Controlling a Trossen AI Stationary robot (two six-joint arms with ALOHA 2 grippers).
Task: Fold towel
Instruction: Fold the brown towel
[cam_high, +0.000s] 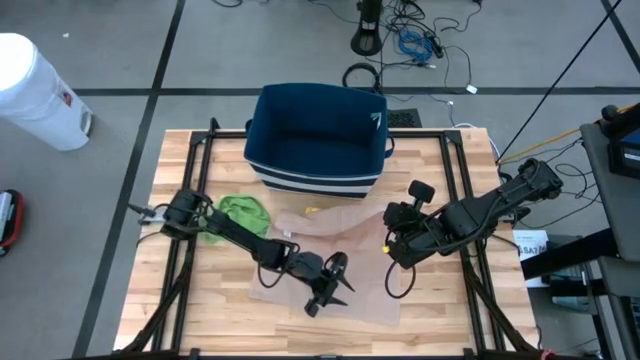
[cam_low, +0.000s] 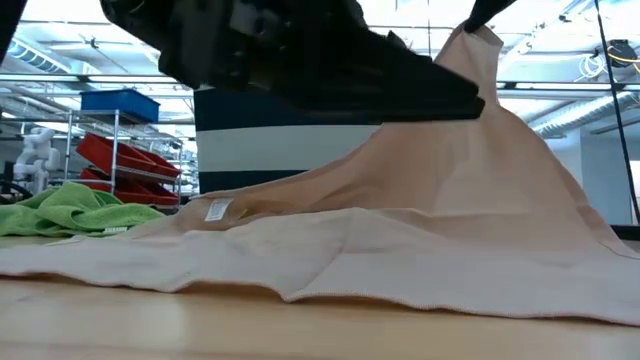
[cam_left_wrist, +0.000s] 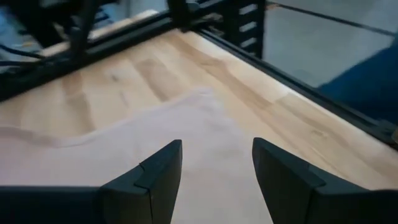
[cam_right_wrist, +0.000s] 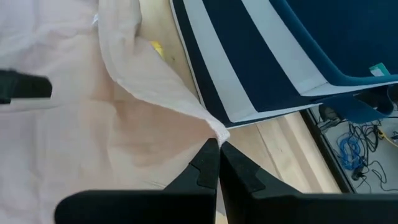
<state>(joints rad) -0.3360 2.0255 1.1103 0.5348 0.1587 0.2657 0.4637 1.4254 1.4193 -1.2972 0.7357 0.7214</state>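
A pale pink towel (cam_high: 365, 300) lies spread on the wooden table (cam_high: 180, 300), in front of a navy striped basket (cam_high: 315, 130). One of its corners is raised into a peak (cam_low: 480, 40), and my right gripper (cam_high: 392, 250) is shut on that corner above the towel's right side. My left gripper (cam_high: 330, 298) is open over the towel's near part. In the left wrist view the two fingers (cam_left_wrist: 158, 177) stand apart above the cloth, and a free towel corner (cam_left_wrist: 205, 94) lies flat ahead of them. I see no touch. My right gripper pinches the towel's corner (cam_right_wrist: 217, 132) between its two fingertips. The fingers slant down from the table's right side. The corner is lifted clear, the cloth falls away from it in a tent-like slope (cam_low: 450, 170), and the rest lies on the table.
A green cloth (cam_high: 243, 212) lies bunched on the table beside the towel's left side, under the left arm. The basket stands at the table's far middle. A black frame (cam_high: 200, 150) runs round the table top. A white bin (cam_high: 35, 90) stands on the floor at the far left.
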